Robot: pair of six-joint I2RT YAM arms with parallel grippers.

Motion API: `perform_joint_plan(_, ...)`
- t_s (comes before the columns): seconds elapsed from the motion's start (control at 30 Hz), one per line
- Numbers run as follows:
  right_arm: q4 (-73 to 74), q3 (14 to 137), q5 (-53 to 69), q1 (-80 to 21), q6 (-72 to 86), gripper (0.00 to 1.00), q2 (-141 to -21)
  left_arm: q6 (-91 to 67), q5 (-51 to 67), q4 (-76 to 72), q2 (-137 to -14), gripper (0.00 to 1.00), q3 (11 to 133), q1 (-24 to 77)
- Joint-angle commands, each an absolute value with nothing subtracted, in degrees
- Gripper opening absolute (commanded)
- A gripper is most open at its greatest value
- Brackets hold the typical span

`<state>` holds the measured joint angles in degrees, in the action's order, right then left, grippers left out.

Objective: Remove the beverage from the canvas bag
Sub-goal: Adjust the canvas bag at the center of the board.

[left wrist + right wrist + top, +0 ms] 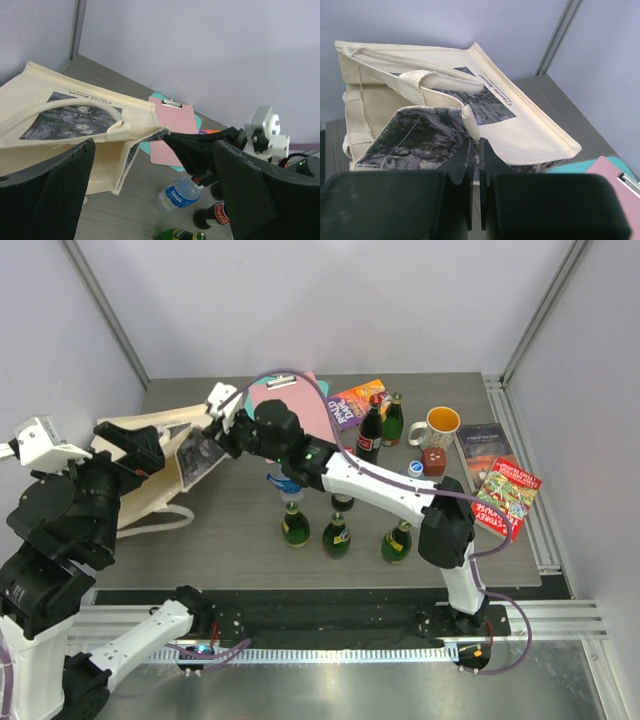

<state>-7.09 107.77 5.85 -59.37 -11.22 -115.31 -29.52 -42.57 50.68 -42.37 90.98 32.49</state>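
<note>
A row of green bottles [337, 533] stands toward the near edge, mid-table. Beyond them, by the left edge, the canvas bag [150, 490] lies flat on its side, with its mouth facing the near edge. The right gripper [475, 145] is clamped on the lifted cloth rim at that mouth. The left gripper [154, 150] hovers over the bag, its fingers wide apart. A pink clipboard [172, 130] lies nearer the far edge.

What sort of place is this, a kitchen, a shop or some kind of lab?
Probably a robotics lab test cell: plain panel walls box in a grey table, two robot arms are bolted at its edge, and props like bottles and a canvas bag are laid out.
</note>
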Motion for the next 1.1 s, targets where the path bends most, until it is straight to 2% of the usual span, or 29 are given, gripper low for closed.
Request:
perform_joint_plan(0.0, -6.9, 115.7, 5.8, -57.2, -0.1, 0.01, -116.9, -29.1, -43.0, 47.2, -43.8, 1.00, 91.8, 32.2)
perform_joint_plan(0.47, -5.2, 119.5, 4.7, -50.1, 16.0, 0.01, -122.5, -31.6, -42.2, 48.9, -45.2, 1.00, 89.9, 32.2)
perform_joint_plan(1.07, -4.1, 119.9, 5.6, -42.7, 22.2, 0.01, -126.2, -33.2, -41.3, 50.6, -51.1, 1.00, 83.2, 32.2)
